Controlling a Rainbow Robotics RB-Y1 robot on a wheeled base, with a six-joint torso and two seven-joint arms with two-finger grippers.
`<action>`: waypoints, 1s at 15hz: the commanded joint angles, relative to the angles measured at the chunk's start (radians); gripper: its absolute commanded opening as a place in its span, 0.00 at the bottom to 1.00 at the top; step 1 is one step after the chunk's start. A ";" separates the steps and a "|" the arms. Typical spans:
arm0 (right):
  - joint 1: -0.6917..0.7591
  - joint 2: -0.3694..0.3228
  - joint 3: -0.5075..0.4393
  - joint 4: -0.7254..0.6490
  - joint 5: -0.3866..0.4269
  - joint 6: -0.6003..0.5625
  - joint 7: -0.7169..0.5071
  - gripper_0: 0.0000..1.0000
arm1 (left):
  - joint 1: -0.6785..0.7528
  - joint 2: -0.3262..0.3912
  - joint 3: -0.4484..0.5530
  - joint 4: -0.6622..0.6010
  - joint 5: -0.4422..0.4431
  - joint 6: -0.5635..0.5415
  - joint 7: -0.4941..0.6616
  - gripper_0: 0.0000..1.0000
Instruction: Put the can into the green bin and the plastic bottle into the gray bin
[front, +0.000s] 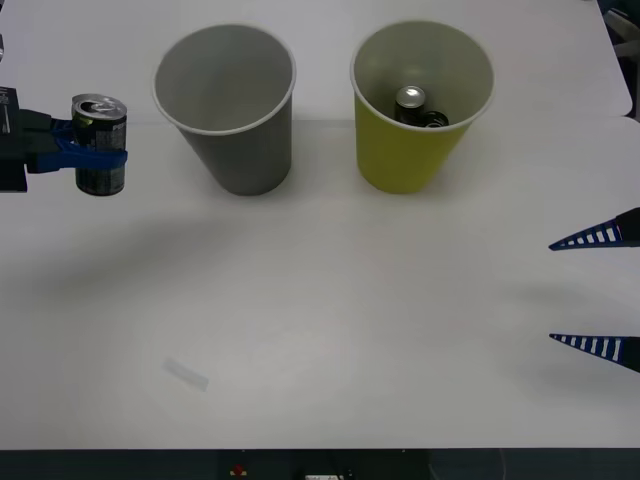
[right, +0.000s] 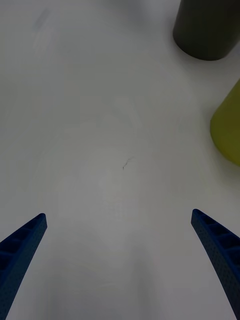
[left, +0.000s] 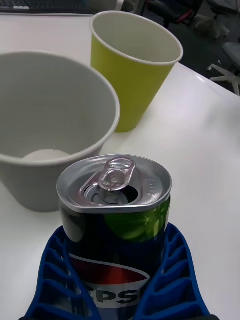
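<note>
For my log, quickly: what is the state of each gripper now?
Left gripper: closed on the Pepsi can, left of the gray bin.
Right gripper: open, holding nothing, at the table's right side.

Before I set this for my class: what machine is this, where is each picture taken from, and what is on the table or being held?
It is a two-armed robot at a white table. One picture looks down from above the arms; the other two come from cameras on each wrist. The left gripper has its blue jaws shut around the can, raised at the table's left side. The right gripper waits open at the right. On the table stand the gray bin and, to its right, the green bin, with other cans inside.
</note>
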 joint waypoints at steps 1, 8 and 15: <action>0.000 0.000 0.000 0.000 0.000 0.000 0.000 1.00 | -0.111 -0.041 -0.086 0.000 -0.054 0.000 0.024 0.00; 0.000 0.000 0.000 0.000 0.000 0.000 0.000 1.00 | -0.279 -0.122 -0.305 0.002 -0.069 0.114 0.150 0.00; 0.000 0.000 0.000 0.000 0.000 0.000 0.000 1.00 | -0.431 -0.158 -0.624 0.030 -0.123 0.473 0.331 0.00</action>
